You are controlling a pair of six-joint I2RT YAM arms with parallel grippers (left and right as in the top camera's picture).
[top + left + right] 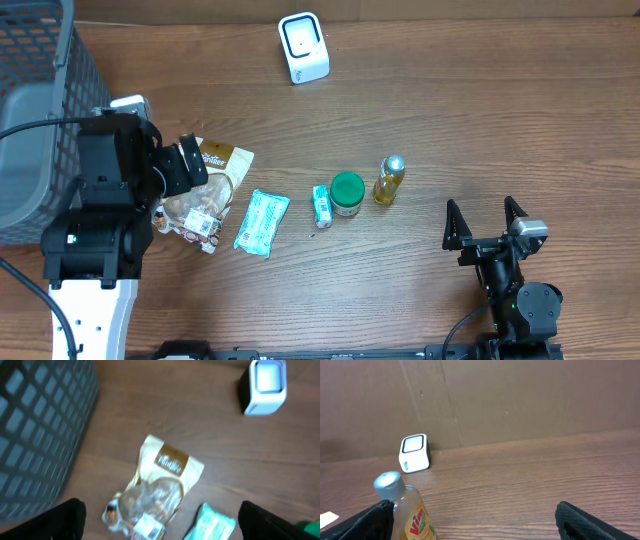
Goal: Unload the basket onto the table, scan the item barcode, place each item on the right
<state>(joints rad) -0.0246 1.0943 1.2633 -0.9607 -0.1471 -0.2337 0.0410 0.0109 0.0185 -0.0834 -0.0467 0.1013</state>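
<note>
My left pincer (160, 510) hangs spread wide over the snack bag (160, 485), gripping nothing. The bag lies flat on the tabletop (450, 110), between my two fingers in the wrist view and apart from both of them. I take it for the item to be scanned. The scanner (302, 47) stands well apart from it, toward the far edge. My right pincer (485, 222) is also spread and empty, resting near the bottle (412, 515). Several things could go wrong from here. The bag looks crinkled and part clear film, so if I close on a loose fold I may lift only a corner, and it could slide out or swing on the way to the scanner. I cannot tell which face carries the barcode — if it lies underneath, or ends up turned away from the scanner's window, no read will come. The teal packet (210, 522) lies just beside the bag, so a wide descent could nudge it or pinch it along. The basket (40, 425) stands near on the other side — a careless swing of my arm might clip its wall.
</note>
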